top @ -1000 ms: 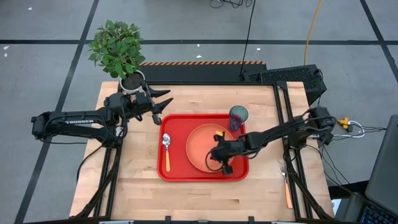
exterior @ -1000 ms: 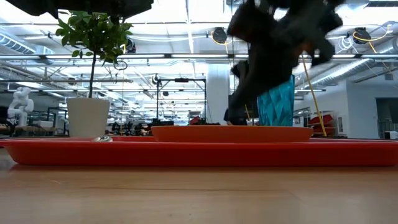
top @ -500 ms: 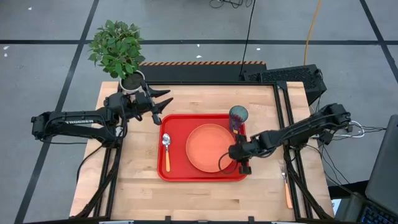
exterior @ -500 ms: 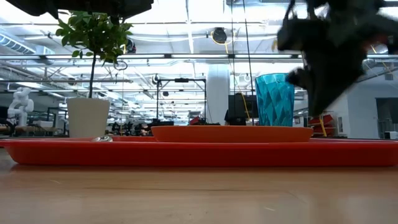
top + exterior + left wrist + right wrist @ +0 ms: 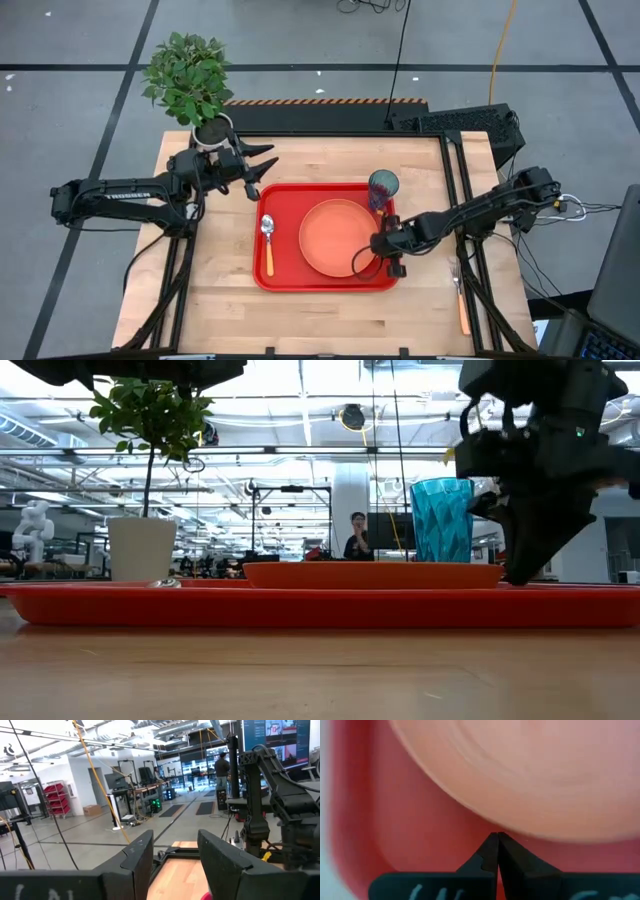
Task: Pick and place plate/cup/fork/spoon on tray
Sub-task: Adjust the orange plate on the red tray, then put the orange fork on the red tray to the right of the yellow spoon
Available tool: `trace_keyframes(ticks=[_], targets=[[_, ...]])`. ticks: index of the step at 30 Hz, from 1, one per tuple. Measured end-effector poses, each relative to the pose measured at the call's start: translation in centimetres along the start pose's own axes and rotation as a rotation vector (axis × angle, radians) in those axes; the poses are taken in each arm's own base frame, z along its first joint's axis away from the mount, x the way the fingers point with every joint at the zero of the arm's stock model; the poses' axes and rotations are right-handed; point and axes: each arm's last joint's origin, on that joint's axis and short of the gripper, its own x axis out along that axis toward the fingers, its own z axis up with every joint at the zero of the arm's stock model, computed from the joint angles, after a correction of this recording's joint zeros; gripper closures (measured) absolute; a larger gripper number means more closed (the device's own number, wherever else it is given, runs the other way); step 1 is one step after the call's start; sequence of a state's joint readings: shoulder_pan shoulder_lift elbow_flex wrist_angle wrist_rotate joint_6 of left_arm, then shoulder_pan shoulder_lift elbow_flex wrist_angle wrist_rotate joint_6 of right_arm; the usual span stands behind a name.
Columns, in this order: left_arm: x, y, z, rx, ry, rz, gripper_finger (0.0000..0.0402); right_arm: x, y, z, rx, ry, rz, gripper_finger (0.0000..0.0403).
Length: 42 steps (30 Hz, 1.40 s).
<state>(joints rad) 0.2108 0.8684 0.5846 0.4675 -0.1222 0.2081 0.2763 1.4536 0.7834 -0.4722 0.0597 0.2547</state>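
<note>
Wooden table (image 5: 320,300) under a large workshop hall; a person stands far off in the low view. Three of four items sit on the tray (image 5: 280,282): plate (image 5: 338,237) in the middle, spoon (image 5: 268,240) on its far side from the right gripper (image 5: 378,252), cup (image 5: 382,187) in the corner just beyond that gripper. Right gripper hangs low at the plate's rim, fingers pressed together, holding nothing. Only the fork (image 5: 461,297) is left, lying off the tray on the table behind the right gripper, close to the table's frame rail, though it shows small and dim. Left gripper (image 5: 262,167) waits apart, fingers spread, beside the potted plant (image 5: 188,75). Nothing seems to block the fork; the rail may crowd the approach.
</note>
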Motion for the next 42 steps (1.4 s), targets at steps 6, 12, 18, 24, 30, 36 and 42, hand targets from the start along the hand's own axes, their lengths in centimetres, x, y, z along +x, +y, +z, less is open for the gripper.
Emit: trace_keyframes(ticks=[6,12,18,24,30,36,42], targets=[[0.0,0.0,0.0,0.000,0.000,0.000,0.0243,0.0,-1.1,-0.8,0.002,0.075,-0.127,0.0403],[0.0,0.0,0.0,0.000,0.000,0.000,0.0243,0.1,-1.5,0.0,0.008,0.008,-0.122,0.0403],[0.0,0.0,0.0,0.000,0.000,0.000,0.0243,0.1,-1.5,0.7,-0.004,-0.061,-0.107,0.0403],[0.0,0.0,0.0,0.000,0.000,0.000,0.0243,0.1,-1.5,0.2,-0.007,-0.013,-0.114,0.0403],[0.0,0.0,0.0,0.001,0.001,0.000,0.0243,0.1,-1.5,0.2,-0.006,-0.009,-0.112,0.0403],[0.0,-0.1,-0.9,0.025,0.095,-0.018,0.0243,-0.5,-1.3,0.2,-0.007,-0.008,-0.057,0.0403],[0.0,-0.1,-0.8,0.024,0.158,-0.032,0.0243,-2.7,-1.1,-0.8,0.144,0.095,0.042,0.0403]])
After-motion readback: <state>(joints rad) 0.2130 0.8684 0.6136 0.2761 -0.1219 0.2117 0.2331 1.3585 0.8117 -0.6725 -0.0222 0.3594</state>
